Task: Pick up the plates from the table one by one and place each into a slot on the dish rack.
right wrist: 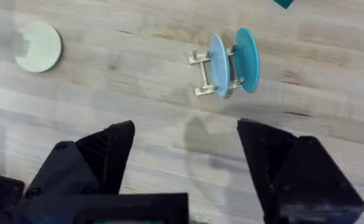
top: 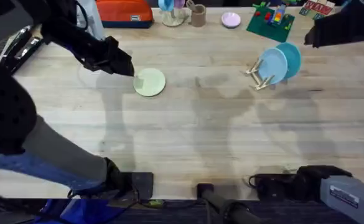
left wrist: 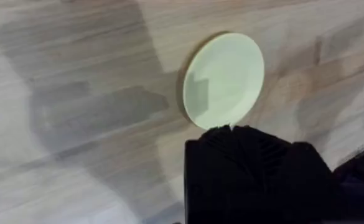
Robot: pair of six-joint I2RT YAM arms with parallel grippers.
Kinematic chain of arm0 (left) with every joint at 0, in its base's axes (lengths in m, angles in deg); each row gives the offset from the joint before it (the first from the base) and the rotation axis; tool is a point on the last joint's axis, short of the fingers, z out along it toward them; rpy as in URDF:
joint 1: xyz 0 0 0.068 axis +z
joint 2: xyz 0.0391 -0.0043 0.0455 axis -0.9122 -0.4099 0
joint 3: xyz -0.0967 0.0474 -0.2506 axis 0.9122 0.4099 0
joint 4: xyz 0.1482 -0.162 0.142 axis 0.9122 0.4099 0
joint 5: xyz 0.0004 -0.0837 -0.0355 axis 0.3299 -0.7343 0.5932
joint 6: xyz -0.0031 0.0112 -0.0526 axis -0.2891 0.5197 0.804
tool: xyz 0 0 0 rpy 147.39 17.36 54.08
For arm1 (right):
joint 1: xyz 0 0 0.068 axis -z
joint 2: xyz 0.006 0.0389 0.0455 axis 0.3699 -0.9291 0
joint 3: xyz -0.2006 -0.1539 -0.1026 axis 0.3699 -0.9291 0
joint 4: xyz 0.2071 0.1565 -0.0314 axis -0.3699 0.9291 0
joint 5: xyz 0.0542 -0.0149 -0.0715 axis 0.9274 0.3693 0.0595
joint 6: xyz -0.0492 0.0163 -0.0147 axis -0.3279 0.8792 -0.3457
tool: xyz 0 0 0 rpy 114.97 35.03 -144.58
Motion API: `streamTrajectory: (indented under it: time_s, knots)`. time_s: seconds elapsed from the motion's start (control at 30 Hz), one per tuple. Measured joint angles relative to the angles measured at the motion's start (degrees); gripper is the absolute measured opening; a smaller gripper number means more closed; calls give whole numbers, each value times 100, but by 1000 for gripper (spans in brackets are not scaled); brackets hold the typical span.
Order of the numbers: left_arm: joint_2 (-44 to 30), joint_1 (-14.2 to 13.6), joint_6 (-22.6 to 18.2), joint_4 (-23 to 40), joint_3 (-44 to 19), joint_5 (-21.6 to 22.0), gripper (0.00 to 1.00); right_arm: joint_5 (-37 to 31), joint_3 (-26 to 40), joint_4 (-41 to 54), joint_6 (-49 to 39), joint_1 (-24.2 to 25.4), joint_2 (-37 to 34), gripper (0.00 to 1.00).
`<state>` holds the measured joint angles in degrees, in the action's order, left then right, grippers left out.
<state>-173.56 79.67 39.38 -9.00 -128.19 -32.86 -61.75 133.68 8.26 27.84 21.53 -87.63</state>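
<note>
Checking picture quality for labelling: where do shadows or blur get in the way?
Overhead: soft arm shadows across the table. Left wrist: dark shadow beside and on the pale yellow-green plate, and the left gripper looks blurred. Right wrist: faint shadow below the dish rack.

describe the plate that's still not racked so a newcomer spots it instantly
On the light wood table, look left of centre, far from the dish rack at the right. A small round plate lies flat there, by the left pincer. It is pale yellow-green; the racked blue plates stand on edge.
</note>
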Motion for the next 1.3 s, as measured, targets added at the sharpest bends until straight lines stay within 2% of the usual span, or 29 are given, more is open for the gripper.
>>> streamTrajectory:
  time_s: [0.6,0.93,1.17,1.3]
  knots:
    - [-1172,17,-18,-824,0,-119,40,2,0,-2,26,0,0,995]
    - [-1466,85,-18,-908,-92,-670,41,2,0,0,26,0,0,995]
    - [-1475,85,-18,-917,-96,-693,41,55,0,-2,31,0,0,995]
    - [-1475,85,-18,-917,-96,-693,40,355,3,-7,87,0,-21,995]
